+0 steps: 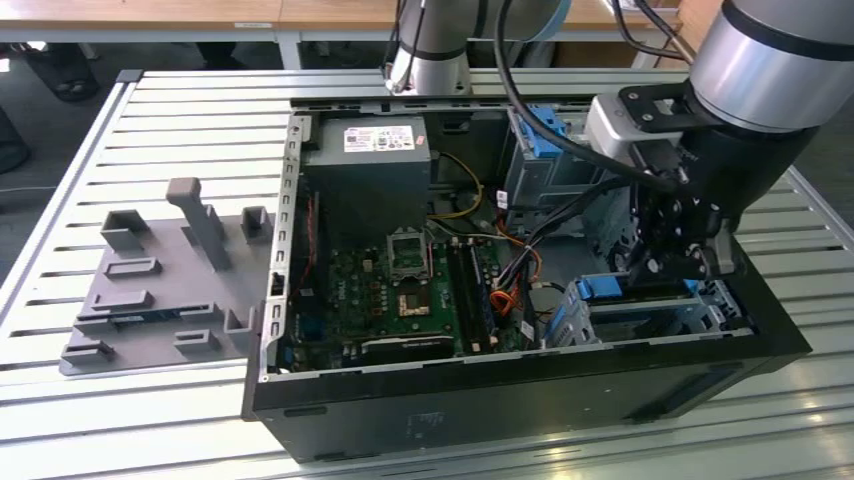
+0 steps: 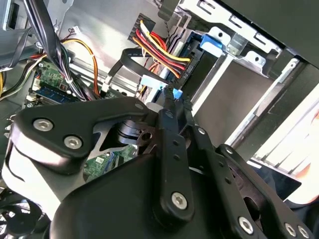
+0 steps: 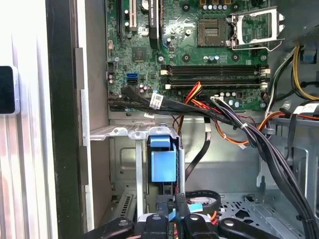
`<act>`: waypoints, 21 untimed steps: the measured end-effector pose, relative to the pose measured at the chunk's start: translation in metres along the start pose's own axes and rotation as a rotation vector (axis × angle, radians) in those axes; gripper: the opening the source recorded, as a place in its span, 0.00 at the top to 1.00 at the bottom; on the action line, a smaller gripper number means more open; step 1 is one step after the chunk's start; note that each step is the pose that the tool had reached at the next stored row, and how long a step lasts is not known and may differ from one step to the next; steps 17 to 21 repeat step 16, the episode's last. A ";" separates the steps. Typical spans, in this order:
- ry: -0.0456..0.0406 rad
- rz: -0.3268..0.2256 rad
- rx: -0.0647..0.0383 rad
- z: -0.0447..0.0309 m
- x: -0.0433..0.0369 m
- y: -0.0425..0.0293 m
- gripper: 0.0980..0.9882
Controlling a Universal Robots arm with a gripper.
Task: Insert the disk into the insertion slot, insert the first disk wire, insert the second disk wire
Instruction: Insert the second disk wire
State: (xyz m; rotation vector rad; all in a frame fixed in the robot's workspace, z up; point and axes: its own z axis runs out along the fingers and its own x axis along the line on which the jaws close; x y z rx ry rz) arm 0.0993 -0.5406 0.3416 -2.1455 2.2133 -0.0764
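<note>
Blue-framed disk (image 3: 163,167) is sitting in the insertion slot (image 3: 130,132) while the gripper (image 2: 172,97), nearly closed at its twelve o'clock, is pinching a small blue connector (image 2: 157,83); feeding it squarely seems wise.

The arm (image 1: 767,50) is a thick cylinder of brushed silver metal that ends in a black joint section. A second silver tube with a grey collar (image 1: 430,45) rises at the far side of the scene. Just above the tool sits a pale grey box-shaped wrist module (image 1: 617,125) bolted under a black bracket. Black cables (image 1: 534,100) loop from the arm to that module. The gripper (image 2: 172,99) is matt black, built of flat linkage bars joined by silver hex-socket screws (image 2: 179,200), with a rounded black plate (image 2: 75,127) beside the linkage carrying two more screws.
</note>
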 end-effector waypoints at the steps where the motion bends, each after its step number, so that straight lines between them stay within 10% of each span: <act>1: 0.0000 0.000 0.000 -0.0012 0.0000 -0.0001 0.89; 21: -0.0002 0.000 -0.001 -0.0070 -0.0001 -0.0005 0.99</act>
